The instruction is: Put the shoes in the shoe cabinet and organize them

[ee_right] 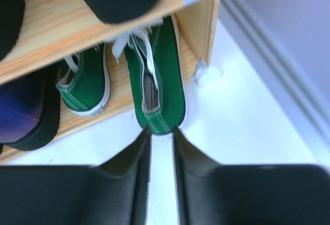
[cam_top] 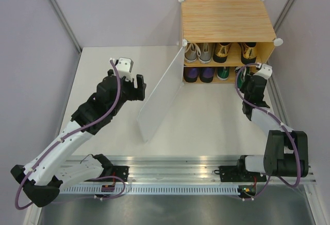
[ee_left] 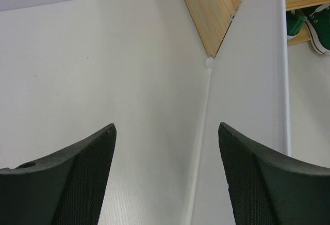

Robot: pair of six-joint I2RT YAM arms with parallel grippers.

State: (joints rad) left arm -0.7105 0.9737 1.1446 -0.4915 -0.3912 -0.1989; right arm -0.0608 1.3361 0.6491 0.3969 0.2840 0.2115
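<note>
while left gripper [ee_left: 165, 178] jaws gape empty, right gripper [ee_right: 161, 137] jaws nearly together at green sneaker [ee_right: 157, 78] heel.

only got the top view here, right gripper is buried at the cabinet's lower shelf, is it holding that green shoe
Observer: The right gripper has nearly closed fingers just behind the heel of the rightmost green sneaker; whether it grips is unclear.
Operator: is that shoe fully in
Observer: No, its heel overhangs the lower shelf edge.
Operator: left gripper doing anything
Observer: The left gripper is open and empty, facing the white door panel.
</note>
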